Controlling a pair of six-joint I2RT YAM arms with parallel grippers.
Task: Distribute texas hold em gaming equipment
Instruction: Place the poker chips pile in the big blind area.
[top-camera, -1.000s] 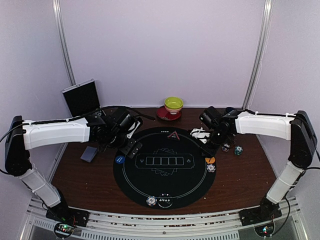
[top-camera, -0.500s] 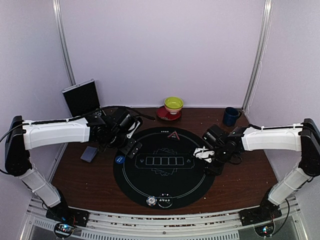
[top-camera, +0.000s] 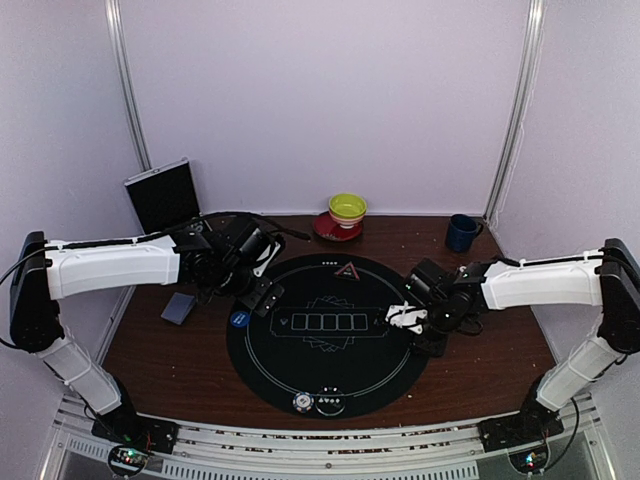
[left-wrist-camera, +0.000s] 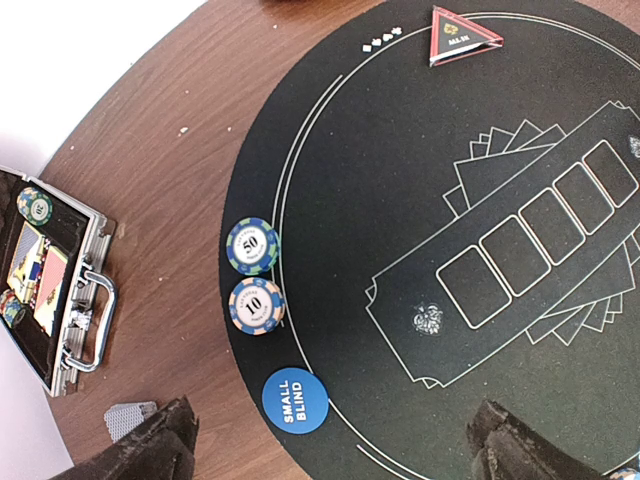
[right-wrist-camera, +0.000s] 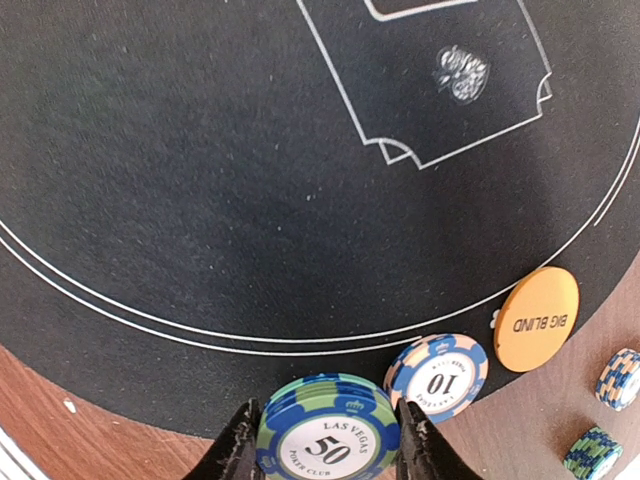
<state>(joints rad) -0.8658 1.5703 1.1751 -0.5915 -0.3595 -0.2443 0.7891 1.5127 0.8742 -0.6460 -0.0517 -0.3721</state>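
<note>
Only from right wrist: pinching 50 chip (right-wrist-camera: 328, 447) with right gripper (right-wrist-camera: 328, 432), mat's (right-wrist-camera: 200, 150) 3 o'clock. Holding left gripper (left-wrist-camera: 335, 455) spread at 10 o'clock.

The right arm (top-camera: 540, 283) has swung from the back of the tabletop toward the near side, uncovering the dark blue mug (top-camera: 462, 233) and now hiding the orange disc (right-wrist-camera: 537, 318) from above. The right fingers (right-wrist-camera: 237, 450) have come down at the right edge of the black mat (top-camera: 300, 370). They pinch a green 50 chip (right-wrist-camera: 328, 440) that, as far as the coarse overhead view tells, was not there before.
</note>
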